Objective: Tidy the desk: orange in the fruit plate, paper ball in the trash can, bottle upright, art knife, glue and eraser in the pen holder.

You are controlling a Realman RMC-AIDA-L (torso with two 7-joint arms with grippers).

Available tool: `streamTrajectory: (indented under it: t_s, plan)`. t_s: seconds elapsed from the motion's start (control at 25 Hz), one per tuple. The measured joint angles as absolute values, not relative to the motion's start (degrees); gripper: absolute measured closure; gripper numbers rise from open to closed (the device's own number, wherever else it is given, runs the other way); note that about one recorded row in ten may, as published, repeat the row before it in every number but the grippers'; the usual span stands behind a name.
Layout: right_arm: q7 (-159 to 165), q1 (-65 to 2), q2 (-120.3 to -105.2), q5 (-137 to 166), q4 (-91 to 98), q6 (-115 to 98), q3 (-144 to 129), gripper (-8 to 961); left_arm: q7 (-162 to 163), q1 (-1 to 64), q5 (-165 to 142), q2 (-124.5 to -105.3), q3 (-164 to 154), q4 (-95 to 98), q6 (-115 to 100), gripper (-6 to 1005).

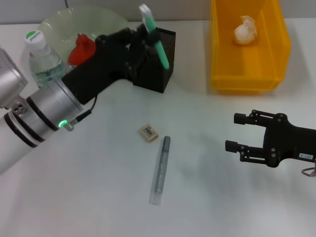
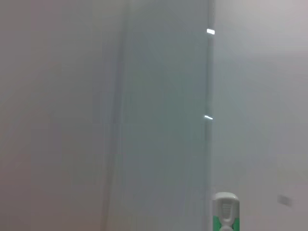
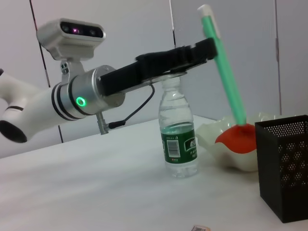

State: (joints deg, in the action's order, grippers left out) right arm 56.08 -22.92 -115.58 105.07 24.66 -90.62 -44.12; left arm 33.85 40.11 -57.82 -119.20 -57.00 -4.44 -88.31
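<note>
Bottle (image 1: 40, 57) upright near the desk's (image 1: 89, 197) far left corner, fruit plate (image 1: 64, 22) just behind it. Left gripper (image 1: 148, 37) clenched on green art knife (image 1: 157, 39), tip still outside pen holder (image 1: 157, 61). Eraser (image 1: 149, 133) and glue (image 1: 161, 170) lie mid-desk. Right gripper (image 1: 234, 132) released, hovering near the right edge.

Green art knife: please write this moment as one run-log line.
left end effector: holds green art knife over pen holder | right end effector: open, idle | eraser: on desk
</note>
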Motion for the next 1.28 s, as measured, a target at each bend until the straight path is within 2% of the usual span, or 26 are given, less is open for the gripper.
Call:
streamTrajectory:
  t_s: [0.2,0.72,1.28]
  plan:
    - [55.5,-22.8,-116.48,105.0,24.6,-90.2,-43.6,210,32.7,41.1,-58.0,-119.24,-53.8,-6.3,-87.8,793]
    - [55.4,-22.8,-117.45,104.9,24.5,-90.1,-42.8,210,32.4,46.0,-62.2,-119.27,-39.2,-8.8,-74.5,792]
    - [55.4,-23.2,-117.65,104.9,24.4,-90.1,-42.8,211,26.4,47.2,-66.2,-119.27,-34.1,-11.3,-70.8,790]
